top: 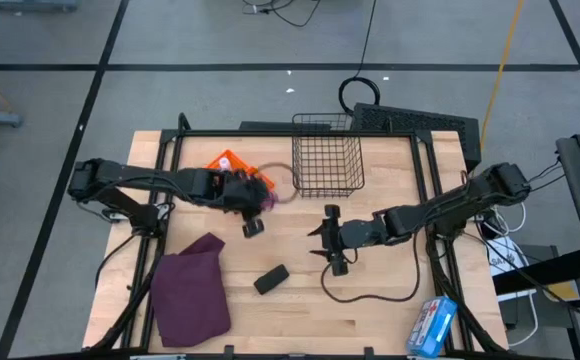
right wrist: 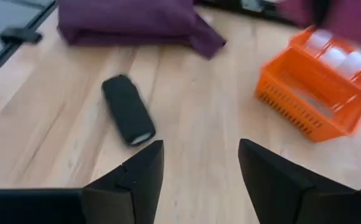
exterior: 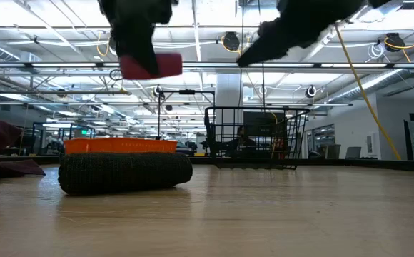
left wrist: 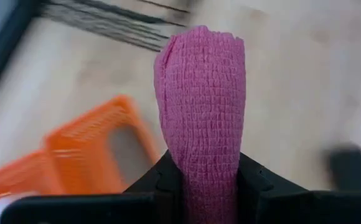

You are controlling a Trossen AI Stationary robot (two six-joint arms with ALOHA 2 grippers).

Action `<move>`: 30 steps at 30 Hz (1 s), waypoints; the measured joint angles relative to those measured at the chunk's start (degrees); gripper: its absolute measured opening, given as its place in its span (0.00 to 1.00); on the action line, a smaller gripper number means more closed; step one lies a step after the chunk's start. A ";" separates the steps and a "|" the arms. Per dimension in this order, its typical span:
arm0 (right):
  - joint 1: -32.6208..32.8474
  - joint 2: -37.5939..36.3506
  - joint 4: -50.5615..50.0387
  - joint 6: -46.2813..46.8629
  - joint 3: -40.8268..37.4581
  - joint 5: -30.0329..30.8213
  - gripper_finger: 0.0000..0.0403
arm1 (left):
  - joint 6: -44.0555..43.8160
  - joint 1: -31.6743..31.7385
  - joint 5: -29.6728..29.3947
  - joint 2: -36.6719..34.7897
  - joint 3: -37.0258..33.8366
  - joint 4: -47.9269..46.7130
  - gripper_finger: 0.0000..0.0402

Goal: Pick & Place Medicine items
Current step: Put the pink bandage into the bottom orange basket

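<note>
The left gripper (left wrist: 199, 180) hung above the counter (top: 390, 300) with its fingers (left wrist: 159, 180) clenched on a pink bandage roll (left wrist: 200, 106), which stood up from between them; in the overhead view it sat just beside the orange tray (top: 228, 162) and short of the wire basket (top: 327, 152). The medicine items (right wrist: 336, 56), pale-capped little bottles, lay inside that tray and untouched, so the step in hand looked like carrying the roll, probably toward the tray beside the fingers. The next move would call for a lift clear of the tray's rim before letting go. The right gripper (right wrist: 199, 180) waited near the counter's middle, fingers spread and holding nothing, with a black roll (right wrist: 128, 109) lying just beyond them and a maroon cloth (right wrist: 131, 18) farther on.
</note>
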 joint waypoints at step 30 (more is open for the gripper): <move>-0.11 -0.97 4.49 -1.73 -3.03 0.04 0.44 | -2.14 21.95 9.33 0.90 -25.12 22.30 0.34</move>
